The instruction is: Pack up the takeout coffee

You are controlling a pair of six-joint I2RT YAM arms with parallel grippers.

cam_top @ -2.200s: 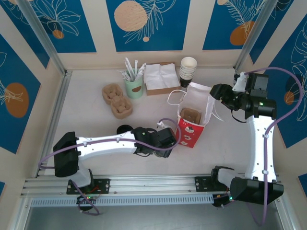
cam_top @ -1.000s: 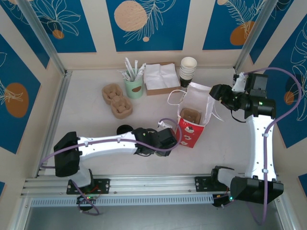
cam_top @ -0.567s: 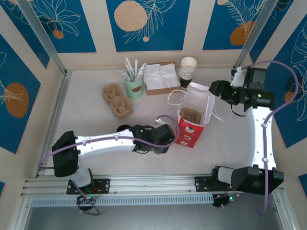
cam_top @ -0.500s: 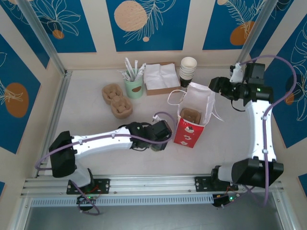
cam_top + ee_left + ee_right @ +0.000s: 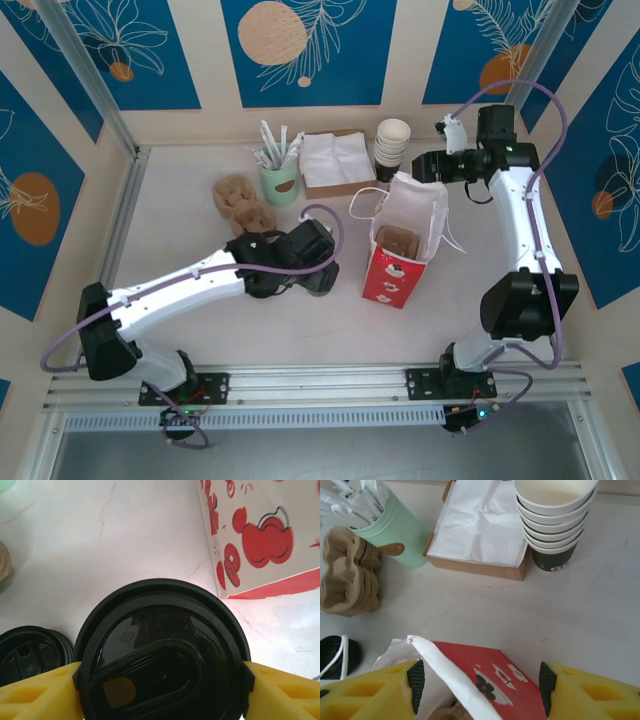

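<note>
Far left of the top view: stacked cardboard carriers (image 5: 243,208), and a mint cup of stirrers (image 5: 280,181) just right of them, nearer the back wall. Centre frame: my left gripper (image 5: 318,278) is clamped on the takeout coffee (image 5: 162,650). In the left wrist view the yellow pads (image 5: 35,690) press both sides of its black lid. I can't tell whether the cup is on the table or lifted. A loose black lid (image 5: 27,650) sits at lower left of that view, beside the cup. The coffee is just left of the red-and-white bag (image 5: 385,282), apart from it. The bag is upright, mouth open, with a brown carrier (image 5: 398,242) inside. Upper right: a stack of white cups (image 5: 392,145). My right gripper (image 5: 424,168) is at the bag's back rim, fingers spread wide with the white rim edge between them; contact unclear.
</note>
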